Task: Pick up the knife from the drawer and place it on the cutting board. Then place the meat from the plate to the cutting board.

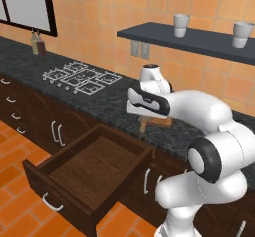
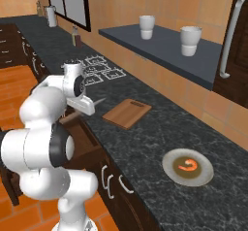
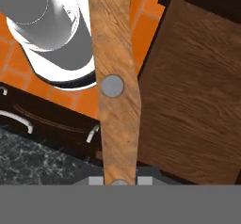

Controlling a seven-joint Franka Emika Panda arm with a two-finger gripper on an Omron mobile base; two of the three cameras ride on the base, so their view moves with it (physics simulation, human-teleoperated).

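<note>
A rendered home kitchen: a long speckled black stone counter over dark brown wooden cabinets, a white-grated hob, orange wall tiles, and white cups on a dark shelf.

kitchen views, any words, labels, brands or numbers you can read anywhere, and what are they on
None can be read.
The knife handle shows wood grain and a plain rivet.
The cutting board, plate, drawer and shelf cups are blank.
The bottle is too small to tell.
</note>
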